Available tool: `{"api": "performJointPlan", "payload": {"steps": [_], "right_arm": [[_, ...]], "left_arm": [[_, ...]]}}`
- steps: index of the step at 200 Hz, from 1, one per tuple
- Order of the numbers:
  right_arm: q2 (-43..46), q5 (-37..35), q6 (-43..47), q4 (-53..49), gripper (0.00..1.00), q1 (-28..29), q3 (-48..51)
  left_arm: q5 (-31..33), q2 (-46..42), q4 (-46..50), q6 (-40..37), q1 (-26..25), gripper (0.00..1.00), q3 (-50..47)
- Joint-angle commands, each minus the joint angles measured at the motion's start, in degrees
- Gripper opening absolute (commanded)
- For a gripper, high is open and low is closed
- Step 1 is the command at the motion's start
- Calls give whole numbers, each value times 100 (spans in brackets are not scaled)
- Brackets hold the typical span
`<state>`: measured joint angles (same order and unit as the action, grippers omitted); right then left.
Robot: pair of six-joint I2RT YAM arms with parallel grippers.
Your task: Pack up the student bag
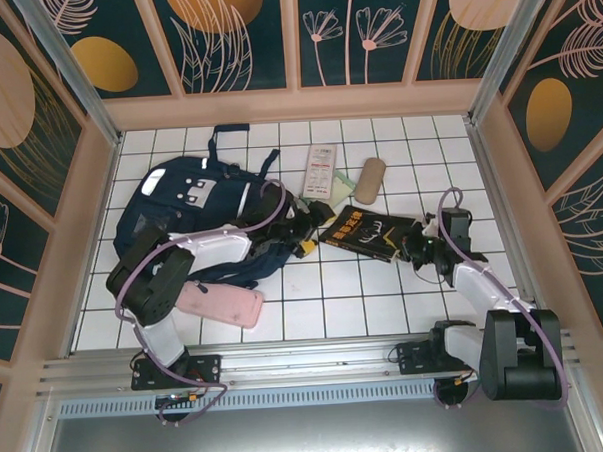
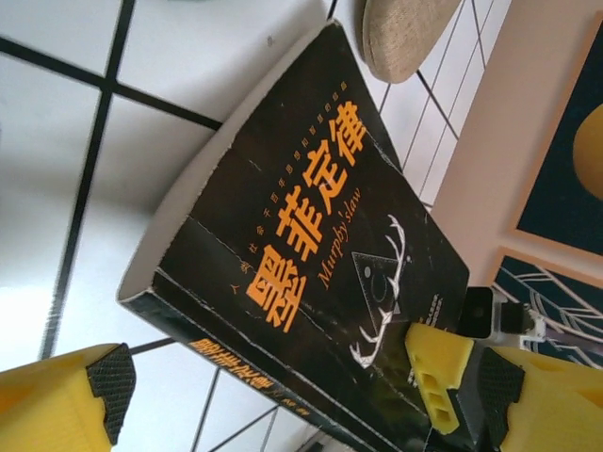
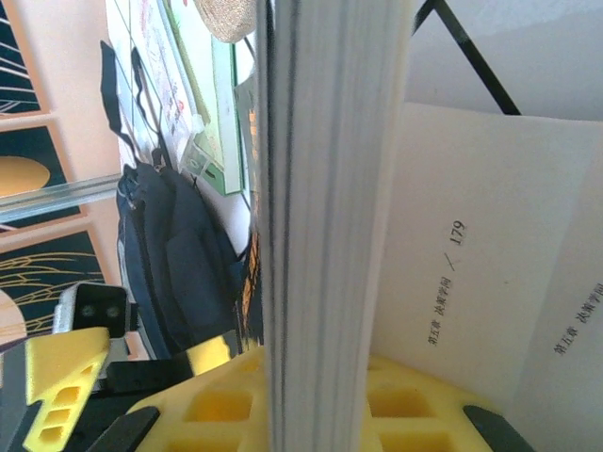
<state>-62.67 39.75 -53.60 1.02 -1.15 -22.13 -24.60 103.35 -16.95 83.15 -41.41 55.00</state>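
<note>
A white tiled bench [image 1: 345, 294] fills the middle of the overhead view, walled by dark floral panels. The student bag [image 1: 185, 201], navy with white patches, lies flat in the upper left part of the bench, with the left arm stretched across its lower edge.

Right of centre lies a black book [image 1: 367, 231] with an orange title, angled, with its right edge raised. A pink pouch [image 1: 220, 303] rests at lower left, below the bag. A white printed booklet [image 1: 321, 173] sits above the book, and a tan oval case [image 1: 371, 180] lies just right of the booklet.

The left end effector [image 1: 315, 235] is at the book's left end. Its jaws are wide apart and straddle the book's spine corner, and nothing is between the pads. The right end effector [image 1: 415, 247] is clamped on the book's right edge. In its wrist view the page block stands between the yellow fingers [image 3: 396, 410], beside an open printed page.
</note>
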Motion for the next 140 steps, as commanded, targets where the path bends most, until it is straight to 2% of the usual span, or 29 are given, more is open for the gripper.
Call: {"api": "performJointPlan", "payload": {"steps": [1, 23, 48, 82, 118, 140], "right_arm": [[225, 279, -280, 393, 17, -26, 127], [366, 262, -343, 369, 17, -26, 210], [522, 262, -431, 380, 17, -8, 309], [689, 244, -506, 389, 17, 18, 483], [1020, 155, -592, 252, 19, 44, 613], [1206, 7, -540, -4, 21, 61, 596]], "left_arm": [[-36, 461, -967, 820, -59, 93, -126], [-150, 890, -1259, 1087, -149, 90, -25], [16, 1040, -1458, 1225, -227, 84, -42], [105, 1249, -1871, 1422, -227, 62, 25], [179, 1313, -2461, 1738, -236, 26, -134], [315, 1130, -2541, 1778, -236, 18, -258]]}}
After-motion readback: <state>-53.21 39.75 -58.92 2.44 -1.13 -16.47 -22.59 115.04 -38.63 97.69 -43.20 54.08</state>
